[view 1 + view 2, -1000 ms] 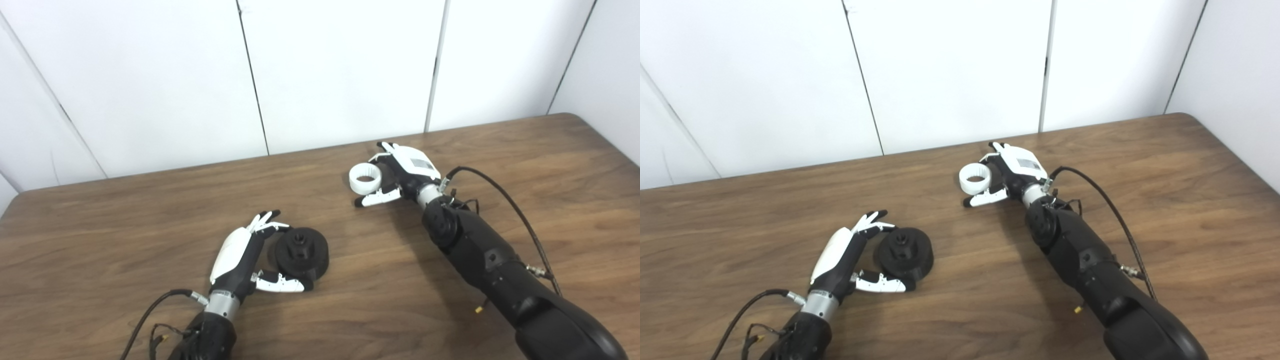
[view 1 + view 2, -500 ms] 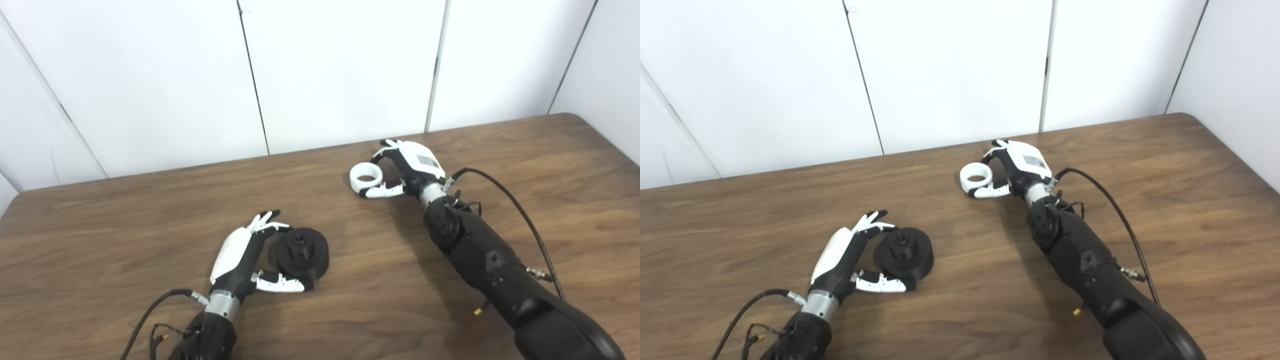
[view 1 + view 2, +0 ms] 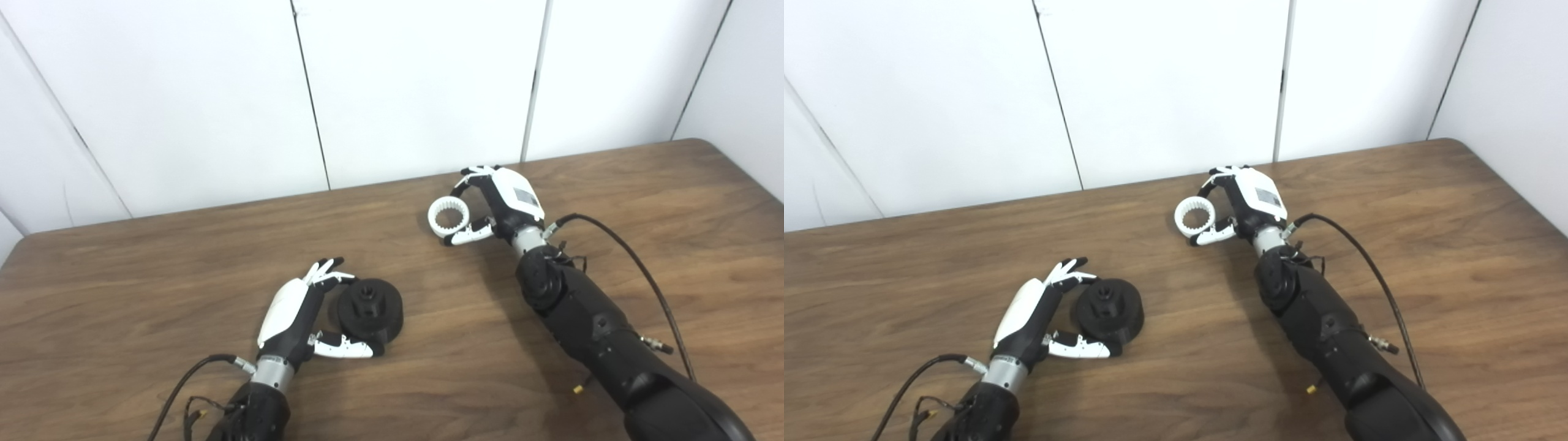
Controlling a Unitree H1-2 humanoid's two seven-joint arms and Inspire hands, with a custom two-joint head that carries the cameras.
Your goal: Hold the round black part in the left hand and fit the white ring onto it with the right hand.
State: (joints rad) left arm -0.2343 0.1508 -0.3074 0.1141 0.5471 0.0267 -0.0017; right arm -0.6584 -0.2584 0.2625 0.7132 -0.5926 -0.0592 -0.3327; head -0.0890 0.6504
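Note:
The round black part [image 3: 369,309] lies flat on the wooden table [image 3: 153,275], left of centre, its hub facing up. My left hand [image 3: 300,315] is cupped at its left side, fingers by the far rim and thumb along the near rim, spread and not clamped. The white ring [image 3: 448,216], toothed inside, is further back near the middle. It is tilted on edge, with its opening towards the camera. My right hand [image 3: 502,202] is shut on the ring, fingertips over the top and thumb under it.
White wall panels stand just behind the table's far edge. A black cable [image 3: 637,257] loops from my right wrist over the table at the right. The table's rounded right corner is at the far right.
My right hand closed its fingers and thumb on the white ring and tipped it up off the table, rising slightly. The left hand and black part have not moved.

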